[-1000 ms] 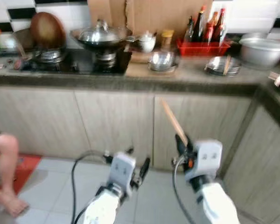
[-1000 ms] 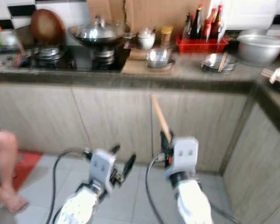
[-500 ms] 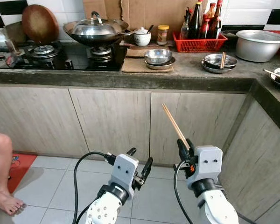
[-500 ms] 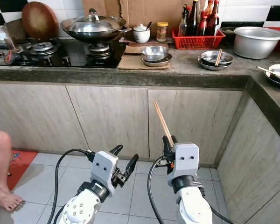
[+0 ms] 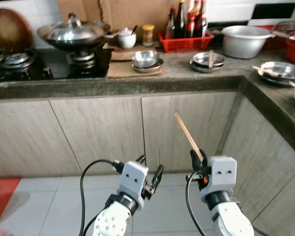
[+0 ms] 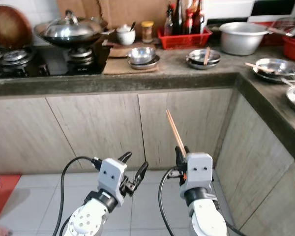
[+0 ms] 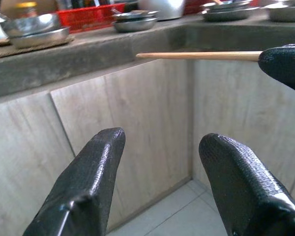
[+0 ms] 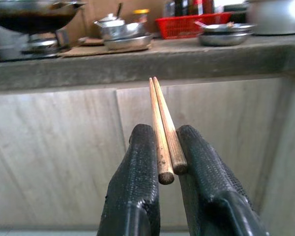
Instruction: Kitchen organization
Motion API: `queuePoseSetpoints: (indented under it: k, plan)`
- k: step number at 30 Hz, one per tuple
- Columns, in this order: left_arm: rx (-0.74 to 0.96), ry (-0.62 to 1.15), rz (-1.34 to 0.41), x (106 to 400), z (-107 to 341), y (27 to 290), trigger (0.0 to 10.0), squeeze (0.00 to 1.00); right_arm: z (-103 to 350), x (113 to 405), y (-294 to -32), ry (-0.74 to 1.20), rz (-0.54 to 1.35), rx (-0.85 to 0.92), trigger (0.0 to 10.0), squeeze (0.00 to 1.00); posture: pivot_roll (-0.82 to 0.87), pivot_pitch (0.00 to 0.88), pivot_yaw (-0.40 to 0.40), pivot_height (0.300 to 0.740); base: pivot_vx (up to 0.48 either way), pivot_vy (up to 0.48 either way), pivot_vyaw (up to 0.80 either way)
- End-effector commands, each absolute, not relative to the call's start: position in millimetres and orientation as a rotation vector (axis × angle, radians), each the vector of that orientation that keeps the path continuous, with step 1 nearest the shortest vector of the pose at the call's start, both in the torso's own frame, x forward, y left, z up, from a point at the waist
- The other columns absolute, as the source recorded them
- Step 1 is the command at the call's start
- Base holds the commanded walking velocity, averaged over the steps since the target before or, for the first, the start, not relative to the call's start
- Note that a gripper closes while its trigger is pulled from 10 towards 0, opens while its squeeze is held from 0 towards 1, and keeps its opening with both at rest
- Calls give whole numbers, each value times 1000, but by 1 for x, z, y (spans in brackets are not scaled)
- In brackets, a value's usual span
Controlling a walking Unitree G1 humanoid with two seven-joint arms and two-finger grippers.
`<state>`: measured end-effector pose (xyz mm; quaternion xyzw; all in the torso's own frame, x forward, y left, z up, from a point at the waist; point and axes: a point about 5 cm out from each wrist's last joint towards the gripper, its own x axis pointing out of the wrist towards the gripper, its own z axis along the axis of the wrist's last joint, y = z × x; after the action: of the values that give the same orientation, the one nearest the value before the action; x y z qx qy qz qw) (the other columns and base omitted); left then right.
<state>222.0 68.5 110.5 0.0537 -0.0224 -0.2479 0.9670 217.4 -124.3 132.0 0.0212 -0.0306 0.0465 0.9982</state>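
Right now I see the pair of chopsticks (image 8: 163, 129) pinched in my right gripper (image 8: 168, 162), low centre-right of the head view, slanting up toward the table (image 5: 137, 84). My left gripper (image 7: 162, 191) hangs beside it, fingers spread on nothing, before the cabinet doors (image 5: 98, 130).

Head stereo looks down; wrist views face counter (image 5: 137, 86).

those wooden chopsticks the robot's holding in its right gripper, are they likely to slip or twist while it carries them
The chopsticks are probably stiff and light: thin, straight wooden sticks. The right gripper pinches them only near one end, with most of their length sticking out past the fingers, so they could pivot if bumped. Being two loose round sticks side by side, one might roll or slide against the other.
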Motion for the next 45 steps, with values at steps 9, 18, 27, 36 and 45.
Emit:
queuePoseSetpoints:
  k: [9, 18, 27, 36, 45]
  plan:
    - [130, -35, -495, 222, 111, 75, 10000, 0, 133, 217, -119, -68, 91, 60, 10000, 0, -23, 0, 19, 740, 0, 472, -356]
    - [128, -27, -504, 222, 109, 75, 10000, 0, 131, 217, -121, -62, 69, 55, 10000, 0, -26, 0, 25, 740, 0, 132, -533]
    - [132, -22, -519, 221, 108, 74, 10000, 0, 131, 217, -121, -61, 59, 54, 10000, 0, -32, 0, 28, 740, 0, 427, -800]
    - [135, -22, -526, 221, 108, 74, 10000, 0, 131, 217, -122, -59, 45, 49, 10000, 0, -31, 0, 34, 740, 0, 0, -800]
    - [140, -23, -529, 220, 109, 75, 10000, 0, 131, 216, -122, -56, 30, 49, 10000, 0, -27, 0, 33, 740, 0, 360, -800]
